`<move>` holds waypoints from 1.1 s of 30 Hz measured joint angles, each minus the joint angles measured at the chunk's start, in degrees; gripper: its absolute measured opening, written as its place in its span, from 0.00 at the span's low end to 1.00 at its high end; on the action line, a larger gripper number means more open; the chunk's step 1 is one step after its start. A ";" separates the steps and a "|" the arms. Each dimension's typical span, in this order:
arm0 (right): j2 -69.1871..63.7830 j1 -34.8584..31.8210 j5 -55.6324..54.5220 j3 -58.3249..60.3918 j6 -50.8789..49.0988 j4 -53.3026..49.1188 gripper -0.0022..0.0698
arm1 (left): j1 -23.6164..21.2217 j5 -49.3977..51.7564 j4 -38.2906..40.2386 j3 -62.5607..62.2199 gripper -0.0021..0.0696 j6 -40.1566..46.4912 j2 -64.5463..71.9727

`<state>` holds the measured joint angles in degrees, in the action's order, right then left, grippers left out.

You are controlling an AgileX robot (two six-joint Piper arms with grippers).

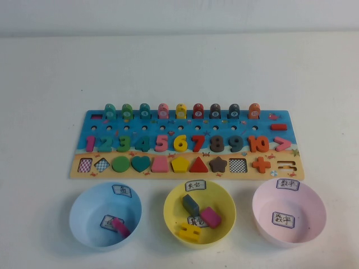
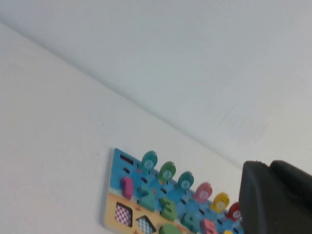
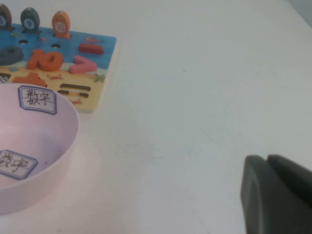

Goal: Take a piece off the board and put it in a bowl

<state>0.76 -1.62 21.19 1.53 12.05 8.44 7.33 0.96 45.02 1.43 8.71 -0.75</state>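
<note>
Setting: staged test bench, most likely a lab.
Surface: bare white table [image 1: 50, 84], plain white wall [image 1: 179, 14] behind.
Layout: one puzzle board [image 1: 84, 120] squared to the table edge; blue bowl [image 1: 78, 216], yellow bowl [image 1: 171, 216] and pink bowl [image 1: 314, 216] in a row before it.
Marking: handwritten paper labels [image 1: 288, 184] on each bowl.
</note>
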 joint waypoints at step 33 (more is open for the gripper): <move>0.00 0.00 0.00 0.00 0.00 0.00 0.01 | 0.00 51.90 -39.01 -59.79 0.02 2.62 69.00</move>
<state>0.76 -1.62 21.19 1.53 12.05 8.44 7.33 52.86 6.01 -58.36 11.33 68.26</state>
